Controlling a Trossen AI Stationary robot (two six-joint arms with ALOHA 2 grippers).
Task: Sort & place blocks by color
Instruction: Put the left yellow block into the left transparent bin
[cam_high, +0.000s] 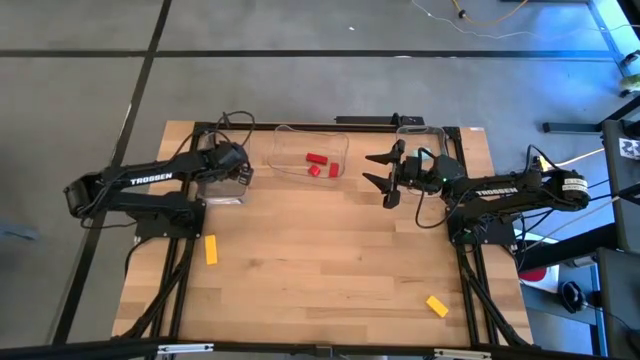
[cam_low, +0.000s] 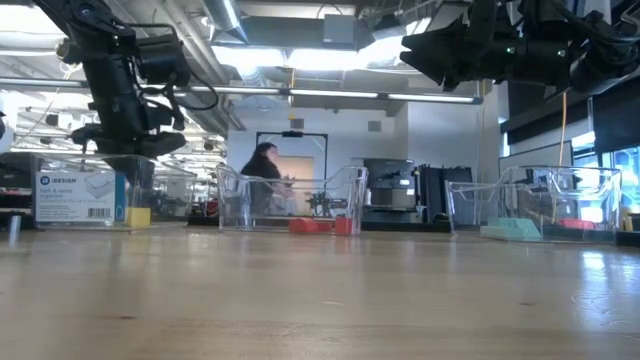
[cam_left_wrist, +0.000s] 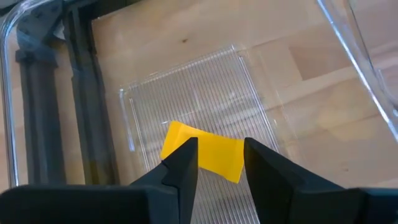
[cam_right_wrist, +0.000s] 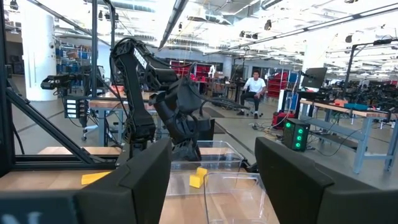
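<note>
Sorting partly done: middle bin (cam_high: 288, 135) holds three red blocks (cam_high: 317, 159); right bin (cam_low: 545, 195), far right, shows teal blocks (cam_low: 512, 229). Left pincer (cam_left_wrist: 215, 163), parted and grasping nothing, hangs over the left bin (cam_left_wrist: 205, 81), where one yellow block (cam_left_wrist: 205, 152) lies. Outstanding: two yellow blocks on the worktop (cam_high: 320, 260), near left (cam_high: 211, 250) and near right (cam_high: 437, 306). Right pincer (cam_high: 383, 170) waits, released, beside the right bin.

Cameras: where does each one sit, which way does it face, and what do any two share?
High: overhead, straight down; both arms.
Low: table height, level toward the room; arms overhead.
Left wrist: on the left arm, looking down past the left gripper into a clear bin with a yellow block.
Right wrist: past the right gripper at the left arm.
Both wrist views show that block.
</note>
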